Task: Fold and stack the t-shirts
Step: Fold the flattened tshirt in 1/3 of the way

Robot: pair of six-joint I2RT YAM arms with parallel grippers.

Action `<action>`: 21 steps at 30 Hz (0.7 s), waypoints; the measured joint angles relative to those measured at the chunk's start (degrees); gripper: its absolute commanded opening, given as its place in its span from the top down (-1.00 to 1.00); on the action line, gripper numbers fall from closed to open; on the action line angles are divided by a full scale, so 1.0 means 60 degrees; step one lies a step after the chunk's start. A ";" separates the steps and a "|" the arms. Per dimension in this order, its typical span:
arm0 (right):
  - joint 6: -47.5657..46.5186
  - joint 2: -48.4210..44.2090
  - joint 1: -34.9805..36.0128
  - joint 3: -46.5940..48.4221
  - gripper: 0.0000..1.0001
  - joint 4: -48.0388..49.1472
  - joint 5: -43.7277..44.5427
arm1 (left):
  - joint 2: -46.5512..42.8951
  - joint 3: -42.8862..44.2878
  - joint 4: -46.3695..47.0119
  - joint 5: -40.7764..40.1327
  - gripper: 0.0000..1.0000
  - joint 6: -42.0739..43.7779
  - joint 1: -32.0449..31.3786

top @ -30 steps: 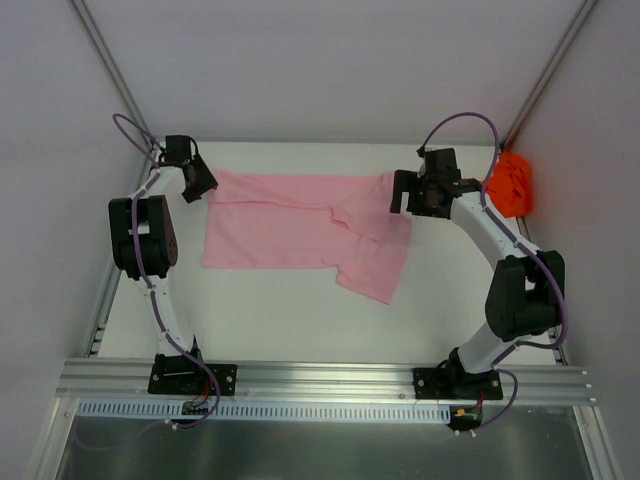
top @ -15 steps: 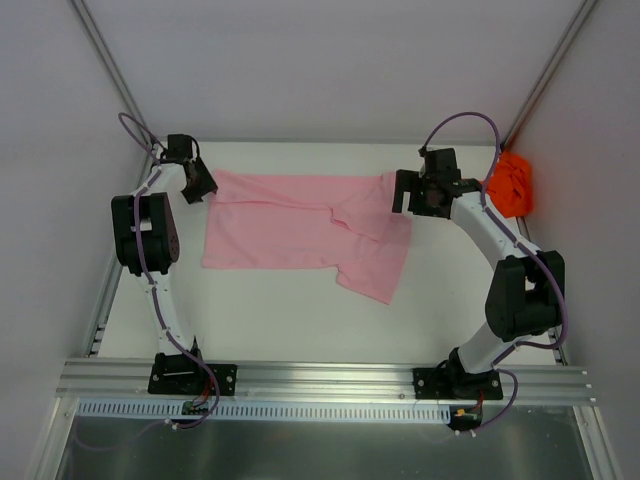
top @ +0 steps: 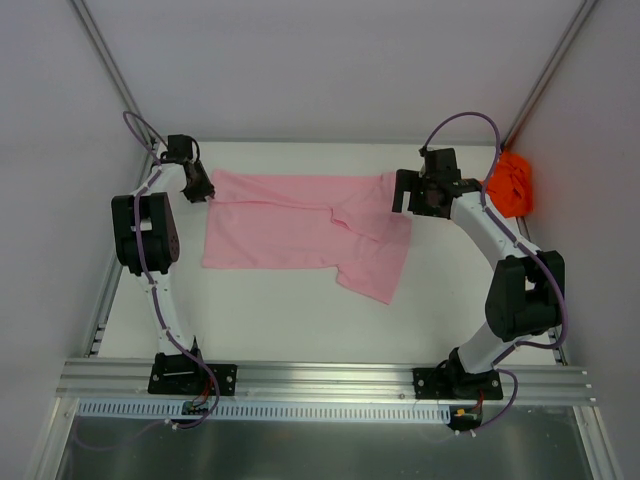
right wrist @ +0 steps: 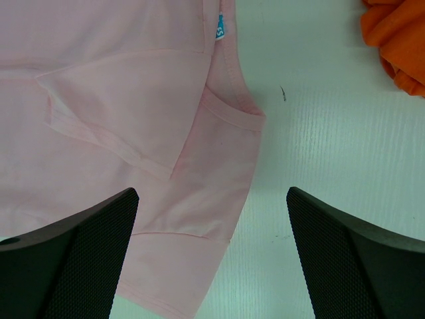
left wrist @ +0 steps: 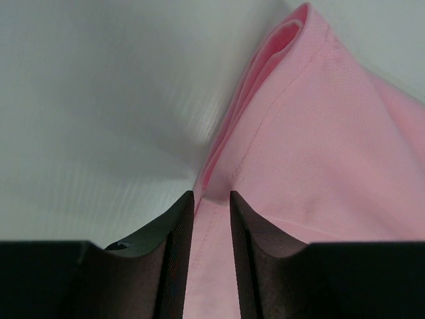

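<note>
White table top (top: 290, 320), matte, faint grain in the close views; it fills the base of the enclosure. Plain pale-grey panels all round: back wall (top: 330, 70) at 12 o'clock, left wall (top: 45, 220) at 9, right wall (top: 605, 260) at 3. Slim aluminium uprights in the rear corners: left post (top: 110, 75) at 11, right post (top: 546, 75) at 1. Aluminium rail (top: 320, 377) spans the 6 o'clock edge, with a slotted strip (top: 320, 409) just beneath and a dull grey metal sheet (top: 300, 450) below that. Light even and diffuse, shadows soft
</note>
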 measured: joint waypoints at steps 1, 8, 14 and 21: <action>0.0000 0.0000 0.0000 0.0000 -0.95 0.0000 0.0000 | 0.0000 0.0000 0.0004 0.0026 0.45 0.0025 0.0000; 0.0004 0.0000 0.0000 0.0000 -0.95 0.0000 0.0011 | 0.0146 0.0029 0.0033 0.0251 0.54 0.0222 0.0000; 0.0004 0.0000 0.0000 0.0000 -0.95 0.0000 0.0044 | 0.0215 0.0055 0.0036 0.0262 0.87 0.0368 0.0000; 0.0004 0.0000 0.0000 0.0000 -0.95 0.0000 0.0044 | 0.0222 0.0047 0.0084 0.0266 1.00 0.0430 0.0000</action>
